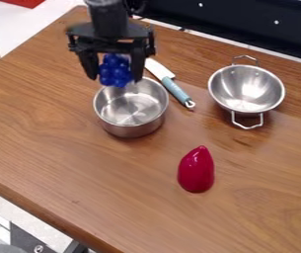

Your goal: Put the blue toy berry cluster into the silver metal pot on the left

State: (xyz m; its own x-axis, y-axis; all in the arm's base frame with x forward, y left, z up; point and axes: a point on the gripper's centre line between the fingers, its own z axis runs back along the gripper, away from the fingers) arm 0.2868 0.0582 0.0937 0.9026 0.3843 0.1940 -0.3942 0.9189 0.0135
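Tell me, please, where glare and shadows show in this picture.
In the camera view, glare brightens the colander inside, the pot shines, the red cone has a glossy highlight, and shadow darkens the table beneath the colander.

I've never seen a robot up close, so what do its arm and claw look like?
The arm is matte black and boxy, with a dark cable looped beside it near the top. It ends in a black two-fingered claw with a wide crossbar.

Single view — slanting down over tabletop
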